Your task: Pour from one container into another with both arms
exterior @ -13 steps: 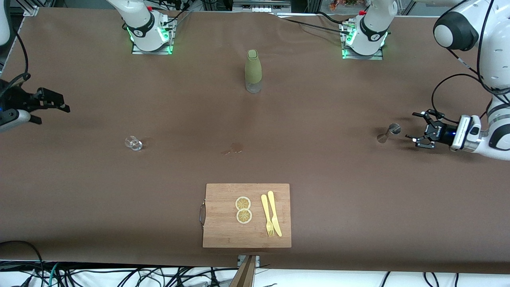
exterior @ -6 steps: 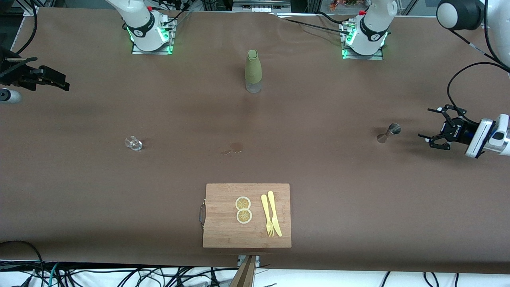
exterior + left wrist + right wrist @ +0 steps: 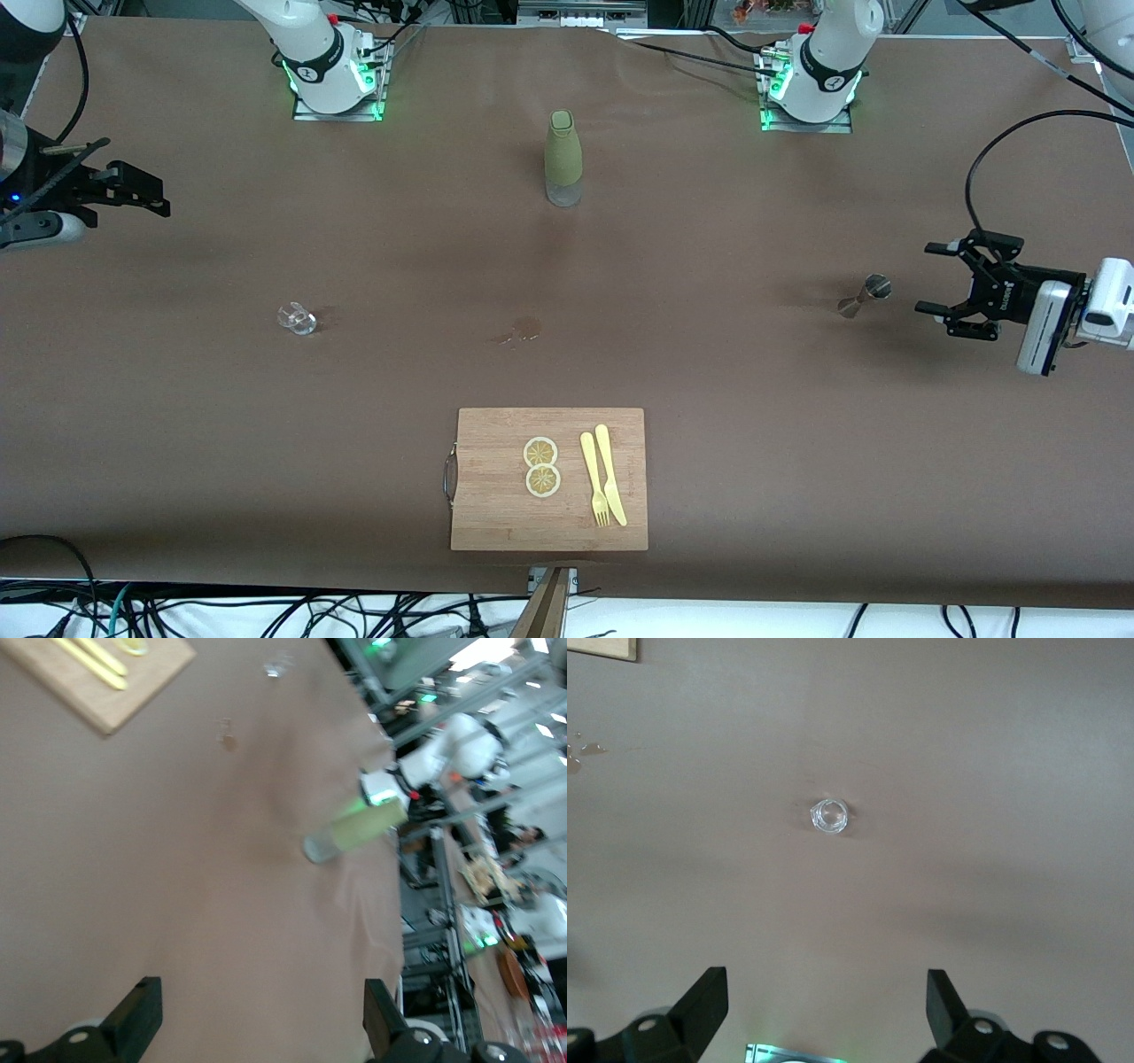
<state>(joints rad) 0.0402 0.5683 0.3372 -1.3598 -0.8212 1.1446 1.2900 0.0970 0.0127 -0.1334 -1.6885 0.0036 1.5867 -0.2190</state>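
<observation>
Both arms [image 3: 828, 53] were big, white and bendy, with dark bands at the joints and black cables. Only parts of them showed. Their round bases stood on metal plates with green lights, and the tops of the arms were cut off by the edge of the front view.

The left gripper [image 3: 943, 279] hung at the left arm's end of the table, just beside a small shiny metal cup [image 3: 864, 295] shaped like two cones joined at the tips. Its black fingers [image 3: 137, 1019] were spread wide apart and held nothing. The right gripper [image 3: 146, 190] hung over the right arm's end of the table. Its fingers [image 3: 700, 1005] were wide apart too, with nothing between them.

A little clear glass [image 3: 297, 318] sat on the table, well apart from both grippers. It was hard to see because it was see-through. In the right wrist view the glass [image 3: 829, 815] looked like a small round ring.

A tall green bottle [image 3: 563, 158] with a clear bottom stood upright between the two bases. In the left wrist view it looked blurry.

A small wet spot [image 3: 523, 330] marked the smooth brown table [image 3: 797, 443]. A flat wooden board [image 3: 496, 496] with a metal handle lay near the front camera. On it were two round lemon slices [image 3: 540, 466], a yellow fork [image 3: 593, 477] and a yellow knife [image 3: 610, 472], side by side.
</observation>
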